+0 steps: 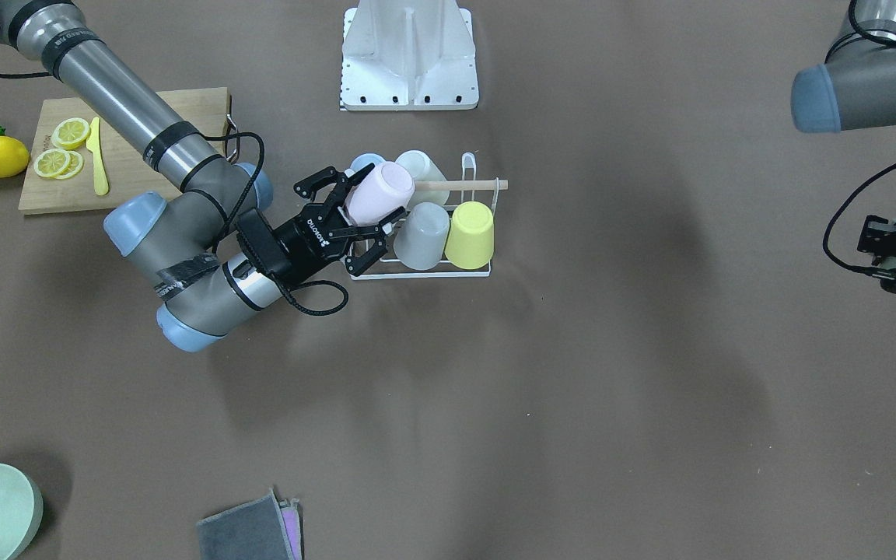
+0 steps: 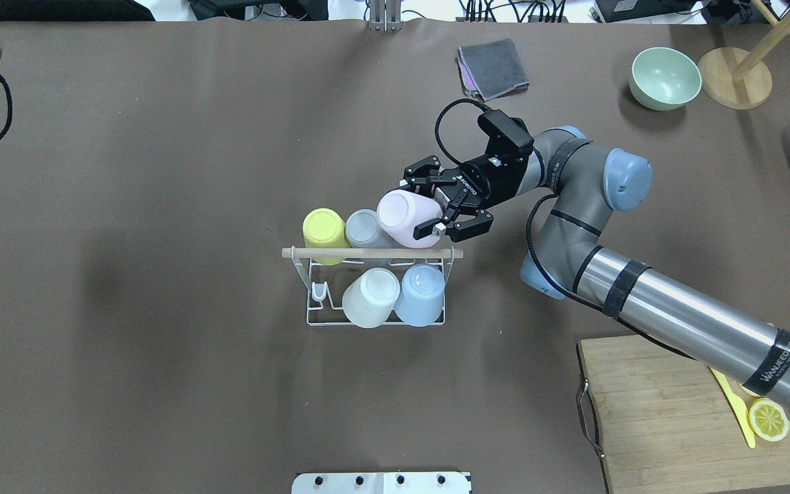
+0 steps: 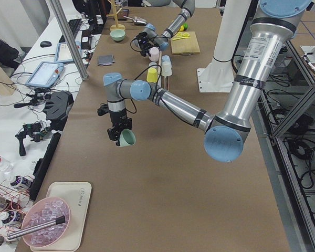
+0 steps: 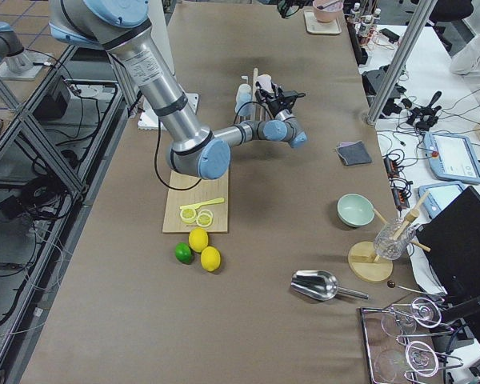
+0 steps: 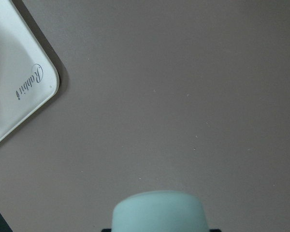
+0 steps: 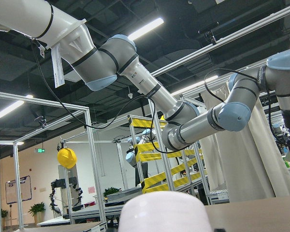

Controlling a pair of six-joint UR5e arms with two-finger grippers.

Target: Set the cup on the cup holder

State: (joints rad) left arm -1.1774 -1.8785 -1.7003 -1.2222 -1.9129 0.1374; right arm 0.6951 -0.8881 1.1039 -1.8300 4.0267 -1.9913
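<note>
Right gripper (image 2: 428,206): jaws spread wide and closed on the open end of the pink cup (image 2: 402,216), one finger on each side. The cup is tilted, with its base pointing toward the cup holder (image 2: 317,291). It sits at the end of the holder's row farther from the robot, just beside the grey cup (image 2: 364,228) and just short of the wooden rod (image 2: 367,253). Whether it rests on a peg cannot be told. In the right wrist view only the cup's rounded pink base fills the lower edge.

On the holder: the grey cup and a yellow cup (image 2: 325,230) stand upside down in the same row. A white cup (image 2: 371,296) and a light blue cup (image 2: 420,293) stand upside down in the nearer row, across the rod. The holder stands on the brown tabletop (image 2: 162,206), near its middle.

Left gripper (image 3: 118,137): well apart from the holder, pointing down, jaws holding a mint-green cup (image 3: 127,138) above the tabletop. Its fingers are largely hidden in the wrist view, which shows the cup's base and the corner of a white tray (image 5: 14,87).

Periphery: a wooden cutting board (image 2: 697,412) with a lemon slice (image 2: 769,419) and a yellow knife (image 2: 734,406), a pale green bowl (image 2: 666,77), and a folded grey cloth (image 2: 492,67).
</note>
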